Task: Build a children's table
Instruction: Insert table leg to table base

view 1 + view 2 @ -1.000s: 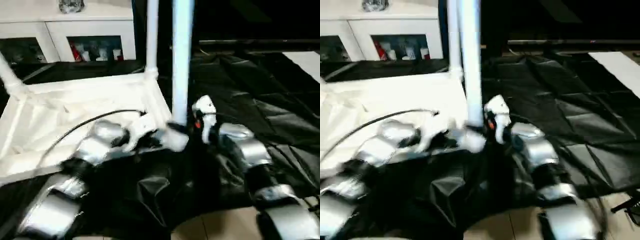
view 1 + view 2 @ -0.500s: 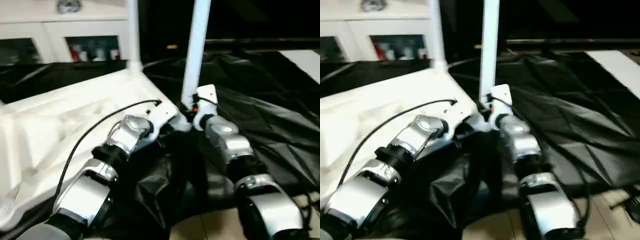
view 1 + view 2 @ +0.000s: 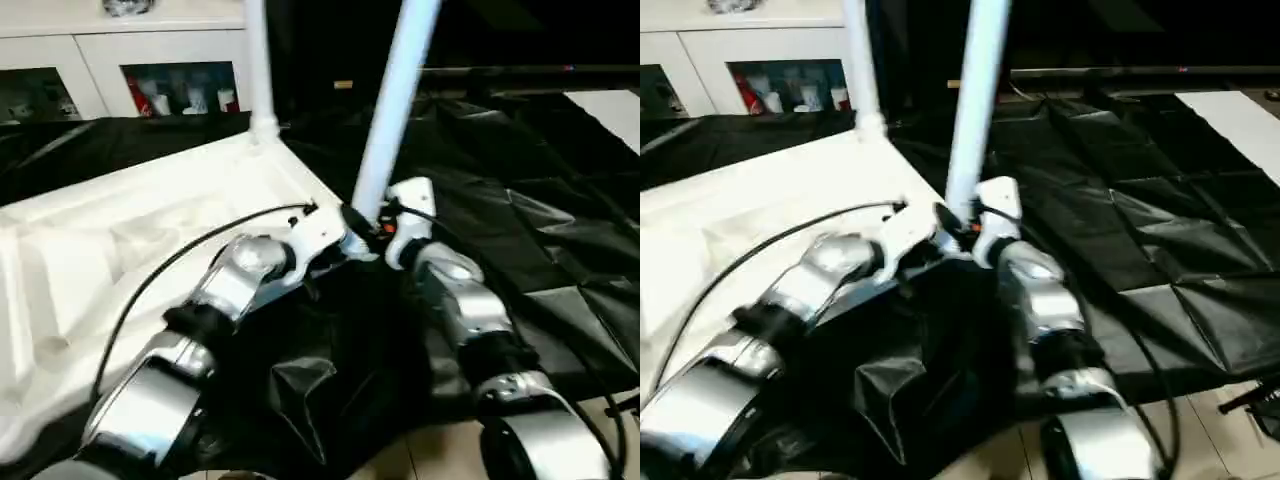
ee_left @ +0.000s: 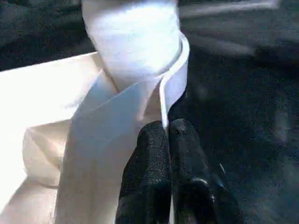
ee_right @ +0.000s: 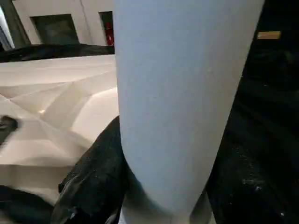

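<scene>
A white tabletop (image 3: 130,230) lies upside down on black sheeting (image 3: 520,200), on the left of the scene. One white leg (image 3: 256,60) stands in its far corner. A second leg (image 3: 392,110) rises, leaning right, from the near right corner socket (image 4: 135,60). The right gripper (image 5: 126,186) clasps the base of this leg between its fingers. The left gripper (image 4: 167,140), fingers pressed together, pinches the socket's thin rim. A white cabinet (image 3: 120,50) stands far left.

You are looking at an indoor room like a lab or test space: black plastic sheeting (image 3: 520,210) covers a table above a pale floor (image 3: 440,455), with a white glass-door cabinet (image 3: 150,60) at the far left.
</scene>
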Controlling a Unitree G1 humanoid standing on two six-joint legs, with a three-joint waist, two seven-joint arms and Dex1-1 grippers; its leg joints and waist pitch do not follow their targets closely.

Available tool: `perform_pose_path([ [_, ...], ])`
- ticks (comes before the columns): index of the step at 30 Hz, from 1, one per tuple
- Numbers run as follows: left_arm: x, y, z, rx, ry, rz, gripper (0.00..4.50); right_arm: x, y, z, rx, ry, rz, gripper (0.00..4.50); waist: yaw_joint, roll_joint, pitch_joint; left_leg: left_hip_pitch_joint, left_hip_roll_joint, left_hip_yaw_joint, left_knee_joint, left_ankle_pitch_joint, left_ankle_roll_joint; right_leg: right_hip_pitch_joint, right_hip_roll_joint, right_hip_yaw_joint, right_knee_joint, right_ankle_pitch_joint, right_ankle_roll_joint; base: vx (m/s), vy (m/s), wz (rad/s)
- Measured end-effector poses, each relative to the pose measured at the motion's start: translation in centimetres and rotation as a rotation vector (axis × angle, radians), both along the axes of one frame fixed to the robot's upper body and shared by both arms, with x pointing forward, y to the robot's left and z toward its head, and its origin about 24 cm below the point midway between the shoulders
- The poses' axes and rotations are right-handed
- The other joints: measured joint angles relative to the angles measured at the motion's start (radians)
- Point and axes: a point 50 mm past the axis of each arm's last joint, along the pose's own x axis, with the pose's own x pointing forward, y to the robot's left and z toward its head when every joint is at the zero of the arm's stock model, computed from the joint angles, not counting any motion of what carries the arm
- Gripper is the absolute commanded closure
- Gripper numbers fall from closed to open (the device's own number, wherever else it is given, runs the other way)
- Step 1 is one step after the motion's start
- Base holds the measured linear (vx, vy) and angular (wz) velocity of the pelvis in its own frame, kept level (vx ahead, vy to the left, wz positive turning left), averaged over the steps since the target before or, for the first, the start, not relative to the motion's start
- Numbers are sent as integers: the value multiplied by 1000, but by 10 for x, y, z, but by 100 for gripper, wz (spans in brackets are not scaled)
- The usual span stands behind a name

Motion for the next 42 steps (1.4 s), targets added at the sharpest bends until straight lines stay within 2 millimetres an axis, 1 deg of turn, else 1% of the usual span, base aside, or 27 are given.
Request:
perform_pose_path([
  [1,-1,3,2,3,-4,-15,393,-1,0,0,-5,1,17,262,0,0,0,0,0,0,1,0,0,0,0,0,1,0,0,0,0,0],
  [3,-2,3,14,-27,-35,-66,390,-3,-4,-1,-13,13,30,262,1,1,1,0,1,0,1,0,0,0,0,0,1,0,0,0,0,0],
  [4,-3,0,24,-61,-65,-106,385,-3,-7,1,-17,17,37,262,7,2,2,0,1,1,1,0,0,0,-1,0,1,0,0,0,0,0],
  [5,-4,-2,30,-91,-79,-126,379,-3,-9,2,-15,23,48,262,10,2,2,0,1,2,2,0,0,0,-1,0,1,0,0,0,0,0],
  [6,-4,-1,35,-118,-91,-133,359,-5,-12,3,-12,25,59,262,10,2,2,0,1,2,2,0,0,0,-1,1,1,0,0,0,0,0],
  [8,-1,6,41,-157,-98,-113,352,-8,-16,5,-11,28,89,262,9,2,2,0,1,3,2,0,0,0,-1,1,1,0,0,0,0,0],
  [10,4,16,47,-203,-103,-42,339,-10,-22,7,-23,37,117,262,7,2,3,0,1,3,2,0,0,0,0,1,2,0,0,0,0,0],
  [11,11,20,51,-228,-101,24,326,-11,-26,9,-26,39,123,262,8,0,4,0,2,3,3,1,0,0,0,0,3,0,0,0,0,0],
  [12,17,26,58,-242,-115,79,311,-11,-25,10,-25,35,132,262,8,0,5,-1,2,3,3,1,0,-2,0,0,4,0,1,0,0,0],
  [14,30,30,79,-285,-160,198,310,-12,-25,11,-23,39,145,262,7,-1,5,-1,2,3,3,1,-1,-2,1,0,4,1,1,0,0,0],
  [15,35,27,91,-333,-181,242,310,-12,-24,11,-24,45,149,262,8,-1,5,-1,2,3,3,1,-1,-2,0,0,4,1,1,0,0,0],
  [17,38,14,107,-411,-193,264,310,-13,-19,10,-22,53,159,262,11,-1,5,-1,2,3,4,1,0,-1,0,1,4,1,1,0,0,0],
  [18,38,4,114,-445,-190,262,310,-13,-15,10,-23,56,167,262,14,-1,5,-1,2,3,4,1,0,-2,0,1,4,1,1,0,0,0],
  [21,31,-27,119,-499,-161,201,310,-14,-10,11,-22,61,178,262,17,-2,6,-3,2,3,5,1,1,-2,0,0,4,1,1,0,0,0],
  [23,26,-41,122,-532,-133,163,310,-13,-11,12,-23,58,171,262,16,-1,7,-4,2,3,7,0,1,-3,0,1,4,1,1,0,0,0],
  [26,13,-56,136,-618,-111,51,310,-13,-15,13,-28,55,162,262,13,-1,7,-4,3,3,7,0,1,-4,0,1,6,1,1,0,0,0],
  [28,8,-60,145,-648,-113,10,310,-12,-18,13,-30,58,151,262,10,0,7,-3,3,3,7,1,2,-3,0,1,7,1,1,0,0,0],
  [30,10,-57,145,-638,-119,35,310,-12,-20,12,-33,67,142,262,9,0,7,-2,3,3,8,2,3,-3,1,1,8,1,1,0,0,0],
  [33,20,-50,136,-576,-127,125,310,-13,-18,12,-35,72,146,262,4,0,7,-1,3,3,9,2,3,-2,1,1,8,2,2,0,0,0],
  [36,28,-31,127,-478,-171,203,310,-12,-20,12,-40,71,141,262,2,0,7,-2,3,3,10,2,3,-2,1,1,8,3,2,0,0,0],
  [37,31,-22,124,-428,-199,228,310,-12,-22,12,-44,72,132,262,2,0,7,-2,3,3,10,2,3,-2,1,1,8,3,2,0,0,0],
  [39,33,-10,117,-356,-231,247,310,-11,-26,13,-45,71,113,262,4,0,7,-2,3,3,10,2,3,-2,1,1,7,3,2,0,0,0],
  [41,33,1,101,-280,-200,241,284,-7,-29,17,-38,64,81,262,7,0,7,-3,3,3,10,2,3,-2,1,1,7,3,2,0,0,0],
  [42,31,5,88,-257,-155,232,274,-5,-31,21,-36,54,64,262,9,0,7,-3,3,3,10,2,3,-2,1,1,7,3,2,0,0,0],
])
